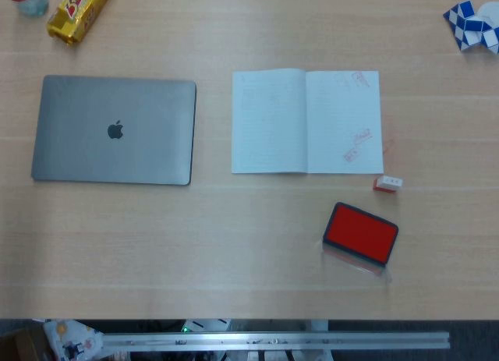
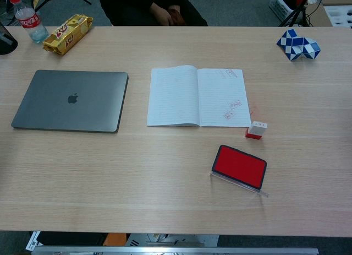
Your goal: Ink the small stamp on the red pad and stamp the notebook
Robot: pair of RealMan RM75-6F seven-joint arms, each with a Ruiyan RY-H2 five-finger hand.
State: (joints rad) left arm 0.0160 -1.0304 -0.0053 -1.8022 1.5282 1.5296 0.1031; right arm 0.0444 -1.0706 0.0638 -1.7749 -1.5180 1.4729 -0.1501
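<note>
One stamp (image 2: pixel 257 130): small, light, rigid, lying near right of notebook (image 2: pixel 199 97); pinch its white sides.
Red pad (image 2: pixel 240 166): nearer, uncovered.
Hands: unseen, fingers open.

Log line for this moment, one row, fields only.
hands: not in view | small stamp: lying beside notebook, untouched | red pad: open | notebook: open, red marks on one page
</note>
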